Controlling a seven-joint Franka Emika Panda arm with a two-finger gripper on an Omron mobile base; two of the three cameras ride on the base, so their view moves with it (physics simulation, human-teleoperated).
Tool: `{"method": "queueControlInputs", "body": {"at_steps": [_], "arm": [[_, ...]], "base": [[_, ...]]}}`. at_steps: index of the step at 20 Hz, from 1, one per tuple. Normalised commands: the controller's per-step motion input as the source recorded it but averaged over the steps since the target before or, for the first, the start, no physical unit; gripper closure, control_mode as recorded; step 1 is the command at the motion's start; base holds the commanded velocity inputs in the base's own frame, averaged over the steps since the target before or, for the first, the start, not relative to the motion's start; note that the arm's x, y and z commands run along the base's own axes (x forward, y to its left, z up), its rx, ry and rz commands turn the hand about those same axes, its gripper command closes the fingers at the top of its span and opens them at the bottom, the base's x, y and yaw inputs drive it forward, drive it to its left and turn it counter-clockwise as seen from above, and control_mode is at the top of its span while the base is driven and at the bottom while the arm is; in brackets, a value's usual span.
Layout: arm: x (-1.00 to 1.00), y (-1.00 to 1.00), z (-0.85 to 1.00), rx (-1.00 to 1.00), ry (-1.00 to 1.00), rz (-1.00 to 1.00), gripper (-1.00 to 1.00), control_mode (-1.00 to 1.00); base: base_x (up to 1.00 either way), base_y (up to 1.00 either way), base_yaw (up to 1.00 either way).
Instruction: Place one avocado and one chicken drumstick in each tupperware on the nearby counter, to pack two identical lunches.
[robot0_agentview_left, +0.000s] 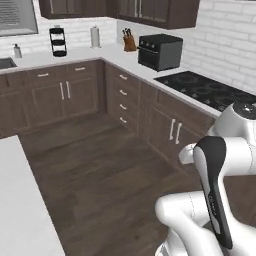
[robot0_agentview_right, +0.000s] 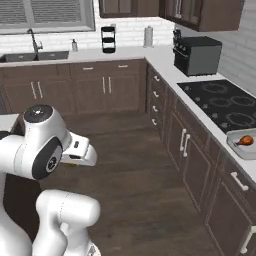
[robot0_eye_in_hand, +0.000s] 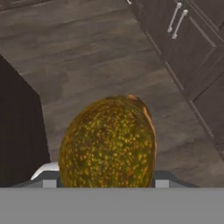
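An olive-brown avocado (robot0_eye_in_hand: 108, 142) sits very close in the hand view, hanging over the wooden floor. My gripper (robot0_eye_in_hand: 107, 183) is shut on it, and the fingertips show on either side of the fruit. In the right base view a light-grey tupperware (robot0_agentview_right: 239, 149) rests on the off-white counter (robot0_agentview_right: 165, 62) at the far right, just past the cooktop. A reddish-brown chicken drumstick (robot0_agentview_right: 245, 140) lies inside it. The same counter (robot0_agentview_left: 117, 56) runs along the dark cabinets in the left base view. The second tupperware, the other avocado and the other drumstick are out of view.
A black cooktop (robot0_agentview_left: 212, 91) is set into the counter, with a black toaster oven (robot0_agentview_left: 160, 51) and a knife block (robot0_agentview_left: 129, 42) beyond it. A sink (robot0_agentview_right: 35, 56) sits under the window. A white island top (robot0_agentview_left: 20, 200) lies at the left, with open wooden floor (robot0_agentview_left: 100, 165) between.
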Motion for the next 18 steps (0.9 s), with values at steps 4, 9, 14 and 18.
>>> {"method": "queueControlInputs", "body": {"at_steps": [4, 9, 14, 18], "arm": [[0.0, 0.0, 0.0, 0.0, 0.0, 0.0, 1.0, 1.0], [0.0, 0.0, 0.0, 0.0, 0.0, 0.0, 1.0, 1.0], [0.0, 0.0, 0.0, 0.0, 0.0, 0.0, 1.0, 1.0], [0.0, 0.0, 0.0, 0.0, 0.0, 0.0, 1.0, 1.0]], "base": [[0.93, -0.2, -0.58], [0.54, -0.27, -0.71], [0.14, -0.34, -0.84], [0.29, -0.09, -0.84]]}}
